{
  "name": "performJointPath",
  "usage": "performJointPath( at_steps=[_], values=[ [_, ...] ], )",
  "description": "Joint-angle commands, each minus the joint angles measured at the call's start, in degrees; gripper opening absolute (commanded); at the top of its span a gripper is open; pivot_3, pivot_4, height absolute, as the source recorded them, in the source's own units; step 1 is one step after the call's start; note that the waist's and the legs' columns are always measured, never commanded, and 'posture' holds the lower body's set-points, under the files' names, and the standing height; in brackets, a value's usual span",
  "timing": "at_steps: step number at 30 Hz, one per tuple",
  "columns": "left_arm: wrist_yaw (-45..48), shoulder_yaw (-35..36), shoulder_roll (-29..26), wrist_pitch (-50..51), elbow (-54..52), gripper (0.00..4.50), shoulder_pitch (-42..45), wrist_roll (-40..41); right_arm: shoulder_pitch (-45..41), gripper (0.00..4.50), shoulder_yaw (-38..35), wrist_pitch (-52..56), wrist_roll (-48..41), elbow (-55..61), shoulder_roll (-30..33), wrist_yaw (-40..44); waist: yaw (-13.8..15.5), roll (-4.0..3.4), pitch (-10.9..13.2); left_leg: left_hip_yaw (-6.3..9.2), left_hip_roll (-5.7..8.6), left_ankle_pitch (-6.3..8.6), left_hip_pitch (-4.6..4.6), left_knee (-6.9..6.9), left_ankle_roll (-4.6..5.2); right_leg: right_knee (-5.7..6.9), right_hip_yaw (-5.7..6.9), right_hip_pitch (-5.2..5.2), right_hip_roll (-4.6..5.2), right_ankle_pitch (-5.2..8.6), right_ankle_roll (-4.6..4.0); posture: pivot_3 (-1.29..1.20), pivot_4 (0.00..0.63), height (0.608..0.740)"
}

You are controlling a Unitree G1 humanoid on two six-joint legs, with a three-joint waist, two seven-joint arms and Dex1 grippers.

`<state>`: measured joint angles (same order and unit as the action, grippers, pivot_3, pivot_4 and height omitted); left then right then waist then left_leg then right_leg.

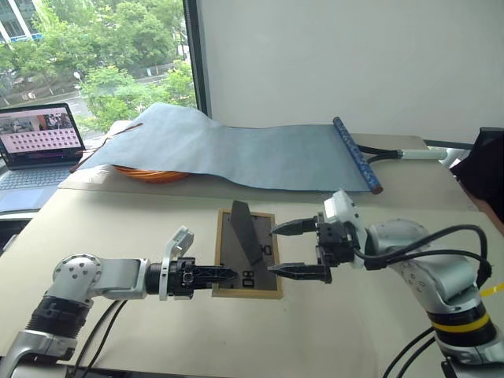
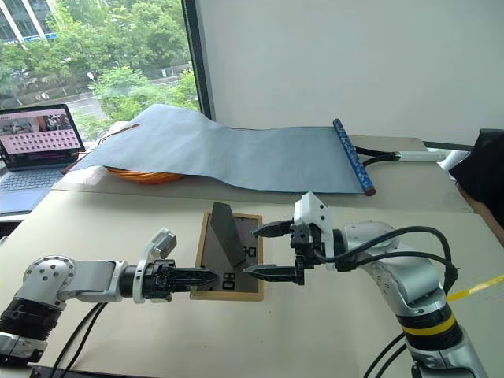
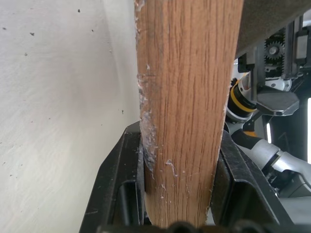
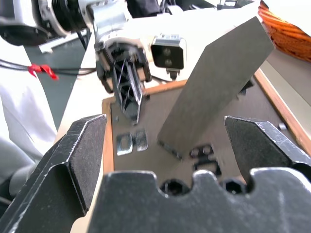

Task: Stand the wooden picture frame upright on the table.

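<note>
One wooden picture frame (image 1: pixel 249 256) is held back-up over the one bench (image 1: pixel 118 228) by the left gripper, with one fold-out stand (image 1: pixel 243 230) raised from it. Two grippers meet at the frame: the left gripper (image 1: pixel 228 275) and the right gripper (image 1: pixel 279 248). Beyond the frame lie one blue-grey cloth sheet (image 1: pixel 236 150), one orange basket (image 1: pixel 150 174) beneath it, and one laptop (image 1: pixel 38 146).
</note>
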<state>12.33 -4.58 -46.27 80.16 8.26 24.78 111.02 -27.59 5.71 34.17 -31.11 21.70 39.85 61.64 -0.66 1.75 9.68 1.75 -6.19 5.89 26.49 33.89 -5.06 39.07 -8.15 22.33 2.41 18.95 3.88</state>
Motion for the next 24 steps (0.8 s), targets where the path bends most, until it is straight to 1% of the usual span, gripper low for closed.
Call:
performJointPath(
  at_steps=[1, 4, 5, 7, 9, 12, 15, 18, 20, 23, 24],
  values=[
    [5.83, 2.43, -1.28, 2.23, 0.13, 1.15, 2.46, 1.98, 0.04, 4.47, -1.45, -18.86, 13.56, -9.26, 2.86, -2.88, 0.0, 0.01, 0.0, 0.0, 0.0, 0.0, 0.0, 0.01, 0.0, 0.0, 0.0, 0.0, 0.0, 0.0, 0.01, 0.0, 0.15, 0.694],
    [8.23, 1.92, -2.33, 3.83, 1.73, 1.15, 3.72, 1.98, -1.41, 4.47, 1.18, -48.67, 31.36, -22.13, 5.45, -10.72, 0.09, 0.01, 0.01, 0.0, 0.01, -0.02, 0.0, 0.04, -0.02, -0.02, 0.01, 0.02, 0.0, 0.01, 0.03, 0.0, 0.15, 0.694],
    [8.75, 1.52, -2.56, 4.2, 2.34, 1.15, 4.14, 1.98, -2.32, 4.47, 1.67, -57.76, 36.61, -25.83, 5.55, -15.24, 0.06, 0.01, 0.01, 0.0, 0.02, -0.02, 0.0, 0.04, -0.02, -0.02, 0.01, 0.03, 0.01, 0.02, 0.05, 0.0, 0.15, 0.694],
    [9.2, 0.79, -2.7, 4.42, 3.25, 1.15, 4.91, 1.98, -3.9, 4.47, 2.55, -71.07, 45.02, -30.92, 5.26, -23.0, -0.06, 0.0, 0.02, -0.01, 0.03, -0.02, 0.0, 0.0, -0.02, -0.04, 0.0, 0.05, 0.03, 0.06, 0.1, 0.0, 0.15, 0.694],
    [9.34, 0.11, -2.45, 4.62, 3.99, 1.15, 5.72, 1.93, -4.83, 4.47, 3.31, -79.61, 52.3, -33.57, 4.0, -30.46, -0.34, -0.01, 0.02, 0.0, 0.03, -0.02, 0.0, -0.1, -0.02, -0.03, 0.0, 0.08, 0.02, 0.03, 0.0, 0.0, 0.15, 0.694],
    [9.72, -0.37, -1.85, 4.76, 4.16, 1.15, 6.55, 1.18, -5.36, 4.47, 3.78, -85.19, 59.41, -34.57, 0.87, -38.72, -0.34, -0.01, 0.02, 0.0, 0.03, -0.02, -0.01, -0.16, -0.02, -0.02, 0.0, 0.04, 0.02, 0.03, -0.02, 0.0, 0.15, 0.694],
    [11.09, 0.38, -0.96, 4.96, 2.5, 1.15, 6.43, -2.26, -5.32, 4.47, 3.96, -87.55, 65.19, -33.58, -2.08, -45.34, -0.1, -0.01, 0.03, 0.01, 0.03, -0.04, 0.0, -0.11, -0.04, 0.02, 0.01, 0.01, 0.02, 0.02, -0.02, 0.0, 0.15, 0.694],
    [12.27, 0.63, -0.42, 5.56, 2.64, 1.15, 6.36, -3.9, -4.81, 4.47, 4.62, -88.42, 68.29, -32.48, -4.52, -49.24, 0.01, -0.01, 0.03, 0.01, 0.03, -0.09, 0.0, -0.04, -0.13, 0.09, 0.04, -0.03, 0.04, 0.01, -0.02, 0.0, 0.15, 0.694],
    [12.71, 0.62, 0.03, 5.58, 2.37, 1.15, 6.01, -5.13, -4.6, 4.47, 4.96, -88.78, 68.56, -31.88, -5.35, -50.46, 0.05, -0.01, 0.04, 0.05, 0.03, -0.13, -0.02, 0.0, -0.18, 0.19, 0.07, -0.04, 0.04, 0.01, -0.03, 0.0, 0.15, 0.694],
    [12.79, 0.53, 0.35, 5.47, 1.3, 1.15, 4.92, -5.49, -4.51, 3.76, 5.08, -89.29, 67.36, -31.98, -5.47, -50.99, 0.05, -0.01, 0.04, 0.1, 0.04, -0.22, -0.04, 0.01, -0.19, 0.26, 0.1, -0.06, 0.04, 0.0, -0.03, 0.0, 0.15, 0.694],
    [12.53, 0.45, 0.46, 5.33, 1.02, 1.15, 4.57, -5.31, -4.47, 3.33, 5.16, -89.48, 67.13, -31.98, -5.34, -51.04, 0.01, -0.01, 0.04, 0.1, 0.04, -0.22, -0.04, 0.02, -0.18, 0.27, 0.1, -0.06, 0.04, 0.0, -0.02, 0.0, 0.15, 0.694]
  ],
)
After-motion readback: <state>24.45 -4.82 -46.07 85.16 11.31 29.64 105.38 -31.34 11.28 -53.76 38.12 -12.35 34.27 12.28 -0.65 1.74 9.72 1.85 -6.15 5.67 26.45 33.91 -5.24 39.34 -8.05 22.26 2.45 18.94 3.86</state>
